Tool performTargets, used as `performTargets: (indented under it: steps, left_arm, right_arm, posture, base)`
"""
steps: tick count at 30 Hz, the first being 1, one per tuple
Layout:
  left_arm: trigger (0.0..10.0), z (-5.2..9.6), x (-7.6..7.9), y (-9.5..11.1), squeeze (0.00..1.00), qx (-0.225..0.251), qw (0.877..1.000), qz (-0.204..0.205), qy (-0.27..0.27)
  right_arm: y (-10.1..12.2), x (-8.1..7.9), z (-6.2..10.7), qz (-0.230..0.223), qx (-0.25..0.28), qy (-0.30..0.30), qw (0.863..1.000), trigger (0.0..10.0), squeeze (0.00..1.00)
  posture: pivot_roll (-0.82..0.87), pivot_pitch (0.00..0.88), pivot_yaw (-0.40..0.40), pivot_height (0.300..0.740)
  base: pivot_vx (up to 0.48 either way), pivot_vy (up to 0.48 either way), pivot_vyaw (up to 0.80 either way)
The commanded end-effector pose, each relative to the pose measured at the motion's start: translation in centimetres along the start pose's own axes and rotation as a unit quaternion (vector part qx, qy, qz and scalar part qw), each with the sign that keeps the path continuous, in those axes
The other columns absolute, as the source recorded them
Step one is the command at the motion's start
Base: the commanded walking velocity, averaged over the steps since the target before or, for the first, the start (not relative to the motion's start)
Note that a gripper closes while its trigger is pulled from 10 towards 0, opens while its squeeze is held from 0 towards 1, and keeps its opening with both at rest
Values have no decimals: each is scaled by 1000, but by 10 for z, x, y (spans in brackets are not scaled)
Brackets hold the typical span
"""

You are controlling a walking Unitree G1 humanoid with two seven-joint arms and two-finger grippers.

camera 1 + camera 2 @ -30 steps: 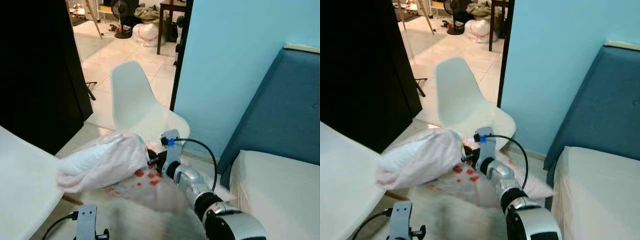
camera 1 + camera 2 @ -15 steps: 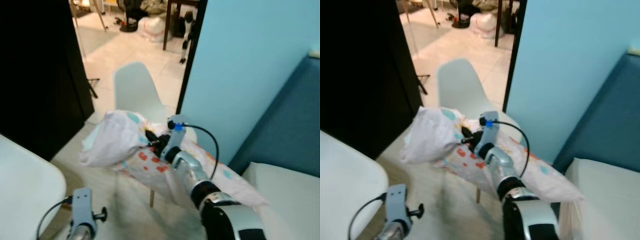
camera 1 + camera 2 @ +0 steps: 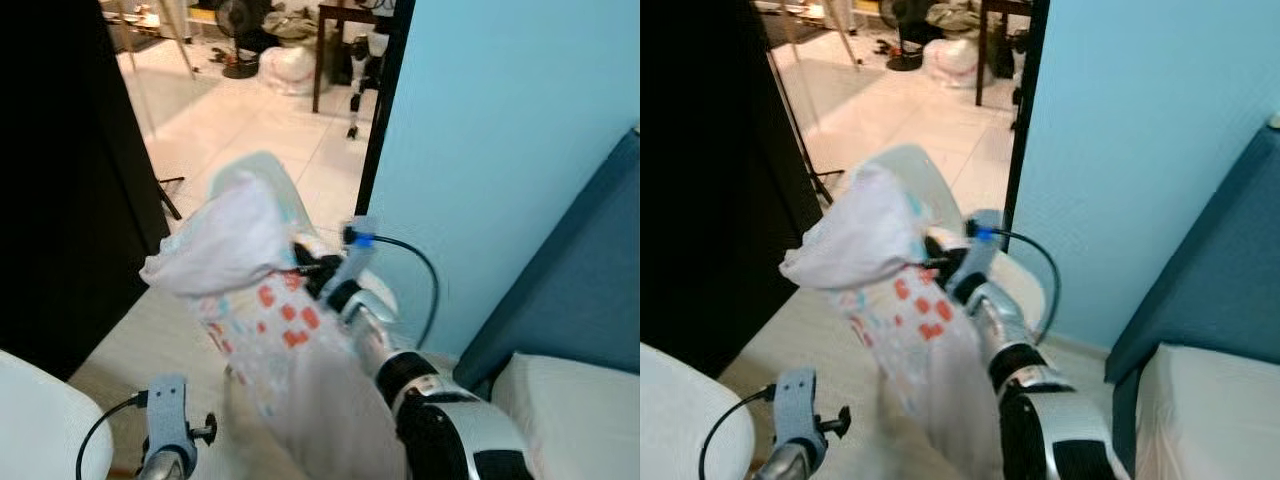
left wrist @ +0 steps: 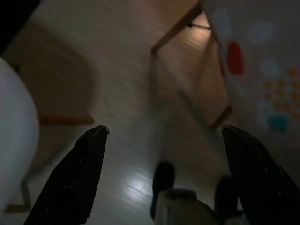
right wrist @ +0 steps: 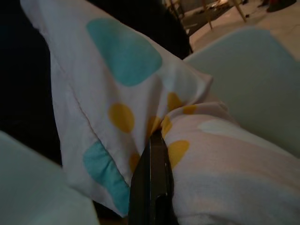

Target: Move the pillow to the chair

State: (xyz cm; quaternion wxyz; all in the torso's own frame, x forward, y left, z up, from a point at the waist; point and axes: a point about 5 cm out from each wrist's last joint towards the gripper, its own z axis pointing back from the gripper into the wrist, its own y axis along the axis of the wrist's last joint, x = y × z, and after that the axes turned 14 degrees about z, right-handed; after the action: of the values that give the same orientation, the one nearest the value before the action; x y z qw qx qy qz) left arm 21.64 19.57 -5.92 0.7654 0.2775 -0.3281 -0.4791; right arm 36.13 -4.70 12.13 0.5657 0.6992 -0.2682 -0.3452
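Observation:
A white pillow [image 3: 232,250] with red, yellow and teal spots hangs in the air, and my right gripper [image 3: 310,268] is shut on its bunched cloth. Up close, the right wrist view has the black fingers [image 5: 151,187] pinching that spotted cloth [image 5: 126,84]. Behind the pillow stands the white moulded chair [image 3: 915,170], its backrest top and part of its seat showing. The lower end of the pillow droops blurred in front of my right arm. My left gripper [image 4: 161,178] hangs low over the wooden floor with its fingers spread wide and nothing between them.
A light blue wall [image 3: 490,150] rises at the right, with a bed with a dark blue headboard [image 3: 570,290] and a white mattress [image 3: 580,410] beside it. A black panel [image 3: 60,180] fills the left. A second white chair [image 3: 40,420] stands at the lower left. Tiled floor with clutter lies beyond the doorway.
My right gripper has lifted the pillow higher, so it now hangs in front of the chair's backrest. The camera has shifted; the scene sits differently in the picture.

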Motion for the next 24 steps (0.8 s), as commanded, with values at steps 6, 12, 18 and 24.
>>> performTargets:
  steps: [6, 12, 18, 24]
  left_arm:
    - [10000, 3, -1, -11, 0, -17, 1000, 4, 5]
    - [10000, 7, -4, -22, 0, -39, 999, -1, 11]
    - [10000, 11, -6, -33, 0, -61, 998, -7, 16]
    - [10000, 16, -10, -44, 0, -80, 996, -14, 28]
  right_arm:
    - [27, 5, -9, 32, 53, -13, 998, 10000, 0]
    - [57, 32, -9, 39, 91, -104, 990, 10000, 0]
    - [78, 38, -12, 28, 123, -104, 986, 10000, 0]
    - [60, 18, -18, 85, 78, -45, 992, 10000, 0]
  posture:
    - [5, 50, -34, 740]
    - [-6, 45, -34, 740]
    - [-13, 33, -41, 740]
    - [-14, 25, -50, 740]
  base:
    - [454, 0, 0]
    - [452, 0, 0]
    - [463, 0, 0]
    - [446, 0, 0]
